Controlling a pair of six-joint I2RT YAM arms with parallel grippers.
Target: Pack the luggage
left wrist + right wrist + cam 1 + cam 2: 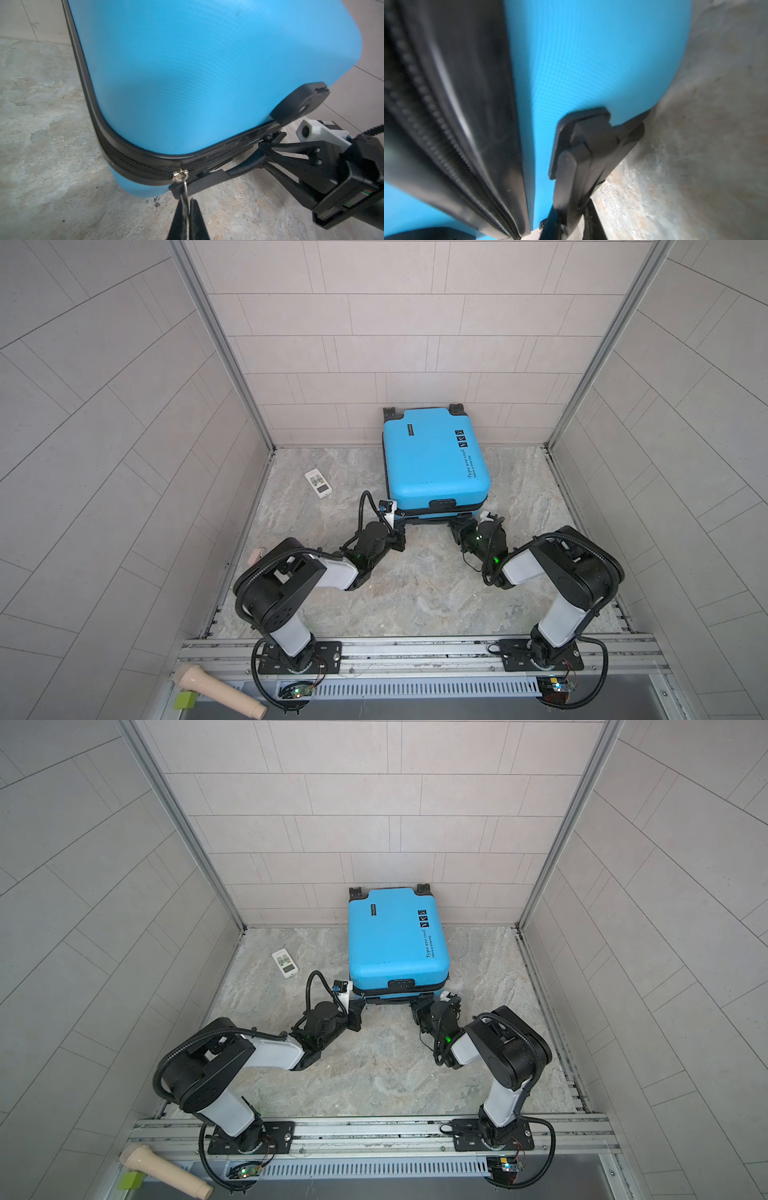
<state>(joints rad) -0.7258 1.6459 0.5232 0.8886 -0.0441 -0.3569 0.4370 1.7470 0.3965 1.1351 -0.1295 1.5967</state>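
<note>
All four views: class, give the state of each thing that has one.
Bright-blue hard-shell suitcase, lying flat, lid down.
Silver zipper slider, at the near corner.
Left end effector, shut on the silver pull tab.
Right end effector, shut on the black suitcase handle.
White remote control, lying face up, untouched.

Both top views look down overhead; wrist cameras hug the luggage (pixel 187 72).

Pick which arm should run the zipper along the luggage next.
Left. The left fingers are shut on the zipper pull at the near corner of the luggage. The right fingers are at the handle, apparently clamping it, better suited to bracing.
</note>
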